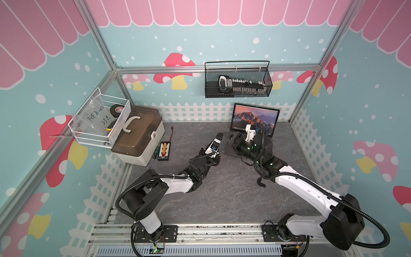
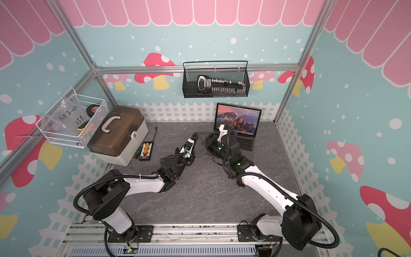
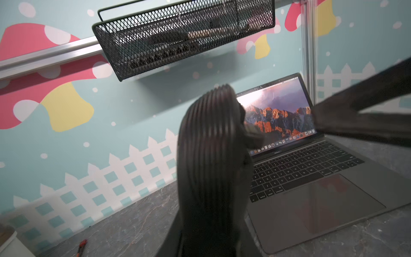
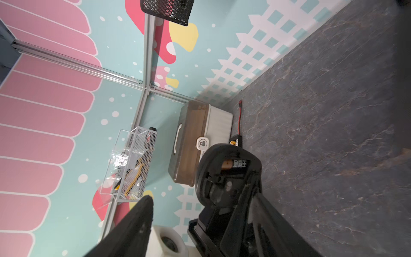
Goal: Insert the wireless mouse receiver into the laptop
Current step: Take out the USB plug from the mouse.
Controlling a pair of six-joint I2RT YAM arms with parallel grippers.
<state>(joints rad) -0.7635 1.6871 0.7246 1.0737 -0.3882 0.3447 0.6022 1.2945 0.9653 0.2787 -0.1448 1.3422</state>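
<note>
My left claw [image 2: 195, 135] gripped the wireless mouse [image 4: 226, 169] tight, battery bay [image 4: 235, 165] turned toward my right claw [image 2: 203, 139], which gaped empty just beside it, the laptop [image 3: 322, 189] lying just beyond

Teal mushroom-print walls [image 1: 155, 33], pink scalloped trim [image 1: 178, 11] — dark marbled floor [image 1: 233, 189]

Left arm [image 1: 175, 184] and right arm [image 1: 300, 184] had white link shells, black joint housings and black base plates [image 1: 170, 231]. Black corrugated conduit [image 1: 383, 233] ran along each. Green LEDs [image 1: 270, 164] lit the wrists. Left gripper [image 1: 219, 135] and right gripper [image 4: 201, 185] were black.
</note>
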